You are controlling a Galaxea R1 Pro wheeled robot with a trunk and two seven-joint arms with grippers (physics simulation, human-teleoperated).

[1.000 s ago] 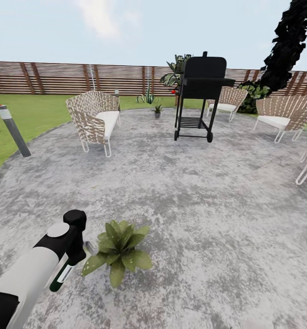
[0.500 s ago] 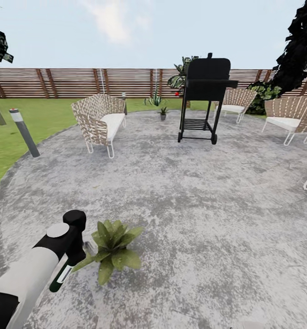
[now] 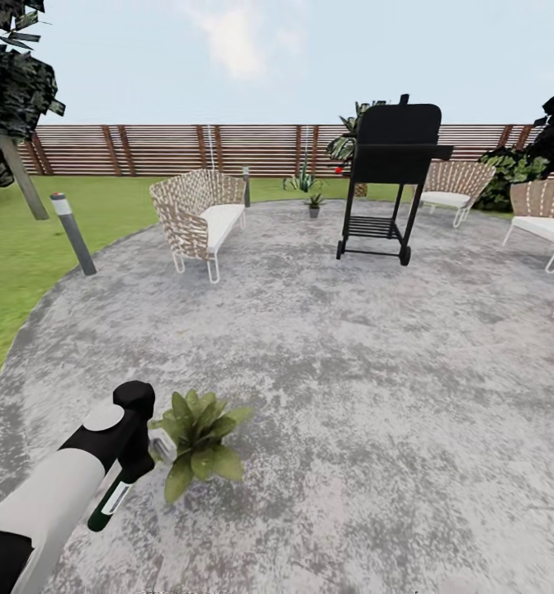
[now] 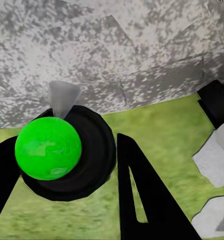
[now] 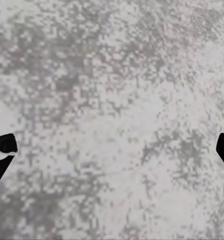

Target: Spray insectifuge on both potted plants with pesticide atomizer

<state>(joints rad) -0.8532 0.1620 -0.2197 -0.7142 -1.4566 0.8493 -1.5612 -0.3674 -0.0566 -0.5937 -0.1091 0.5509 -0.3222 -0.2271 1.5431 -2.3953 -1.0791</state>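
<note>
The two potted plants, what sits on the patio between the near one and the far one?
Nothing: in the head view, bare grey paving runs from the near potted plant to the far potted plant. The wicker sofa and grill flank that stretch.

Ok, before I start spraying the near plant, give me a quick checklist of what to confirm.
1. Bottle in the left gripper: ok, it hangs below the wrist.
2. Near plant beside that gripper: ok.
3. Nozzle aimed at the leaves: cannot tell.
4. Far plant located: ok, by the grill near the fence.
5. Right gripper free: ok, fingertips apart over bare paving.
6. Spray already on the leaves: cannot tell.
</note>
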